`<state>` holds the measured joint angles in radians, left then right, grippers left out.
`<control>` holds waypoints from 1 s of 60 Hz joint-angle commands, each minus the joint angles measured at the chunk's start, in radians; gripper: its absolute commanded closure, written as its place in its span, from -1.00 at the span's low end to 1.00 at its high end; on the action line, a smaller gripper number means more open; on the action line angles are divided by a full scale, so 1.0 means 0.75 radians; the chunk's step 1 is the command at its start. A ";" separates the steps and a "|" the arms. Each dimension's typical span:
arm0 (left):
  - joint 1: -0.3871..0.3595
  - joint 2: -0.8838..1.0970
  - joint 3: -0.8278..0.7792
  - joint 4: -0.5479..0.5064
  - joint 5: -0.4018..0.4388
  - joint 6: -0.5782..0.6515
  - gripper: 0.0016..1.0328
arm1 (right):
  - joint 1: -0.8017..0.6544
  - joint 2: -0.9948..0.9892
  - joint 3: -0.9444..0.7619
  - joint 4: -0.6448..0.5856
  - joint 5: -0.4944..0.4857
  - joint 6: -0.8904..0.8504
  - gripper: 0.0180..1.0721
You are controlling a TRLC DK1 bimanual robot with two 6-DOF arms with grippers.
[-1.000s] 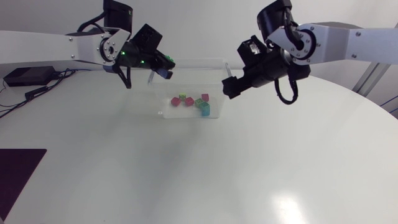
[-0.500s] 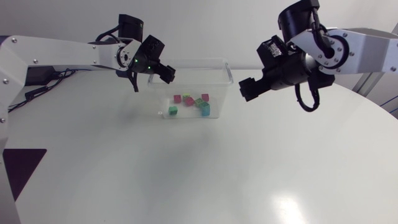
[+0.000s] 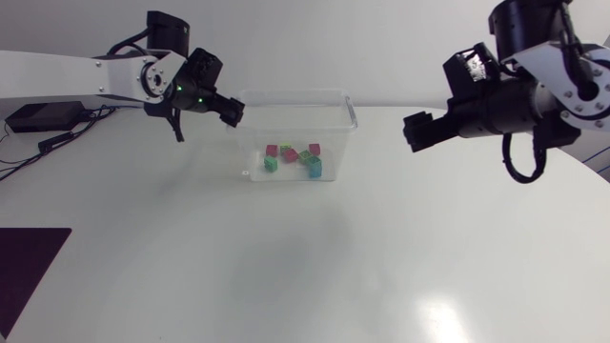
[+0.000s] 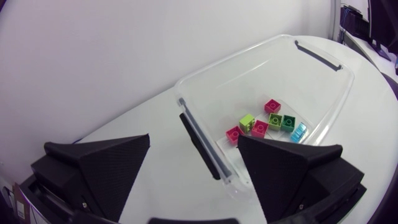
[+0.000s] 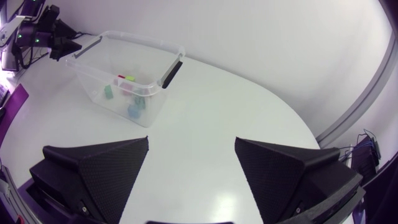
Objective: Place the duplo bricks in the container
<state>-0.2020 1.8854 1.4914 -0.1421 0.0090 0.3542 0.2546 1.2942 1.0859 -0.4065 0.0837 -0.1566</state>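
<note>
Your left hand is spread wide and empty, right by the near end of the clear plastic container. Your right hand is also spread and empty, well apart over the white counter. The pink, green and blue duplo bricks lie inside the container.

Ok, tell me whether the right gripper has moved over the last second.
Yes. In the head view the right gripper has drawn back toward its own side, away from the container, whose end wall it hung beside earlier.
</note>
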 commanded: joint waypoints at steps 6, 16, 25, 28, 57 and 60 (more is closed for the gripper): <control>0.028 -0.205 -0.174 0.085 -0.022 -0.030 -0.92 | -0.051 -0.110 -0.086 0.020 0.025 0.006 -0.91; 0.032 -0.336 -0.297 0.192 -0.155 -0.026 -0.92 | -0.080 -0.202 -0.147 0.022 0.136 0.010 -0.91; 0.065 -0.460 -0.391 0.187 -0.167 -0.016 -0.92 | -0.092 -0.304 -0.219 0.027 0.189 0.045 -0.91; 0.079 -0.499 -0.416 0.179 -0.167 -0.004 -0.92 | -0.094 -0.335 -0.239 0.024 0.212 0.045 -0.91; 0.104 -1.049 -0.782 0.134 -0.192 -0.084 -0.92 | -0.149 -0.699 -0.384 -0.010 0.336 0.057 -0.91; 0.106 -1.107 -0.821 0.132 -0.223 -0.084 -0.92 | -0.160 -0.738 -0.399 -0.010 0.336 0.057 -0.91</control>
<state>-0.1318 1.1202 0.9363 -0.0334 -0.1349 0.3206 0.1482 0.7849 0.8230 -0.4030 0.3214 -0.1360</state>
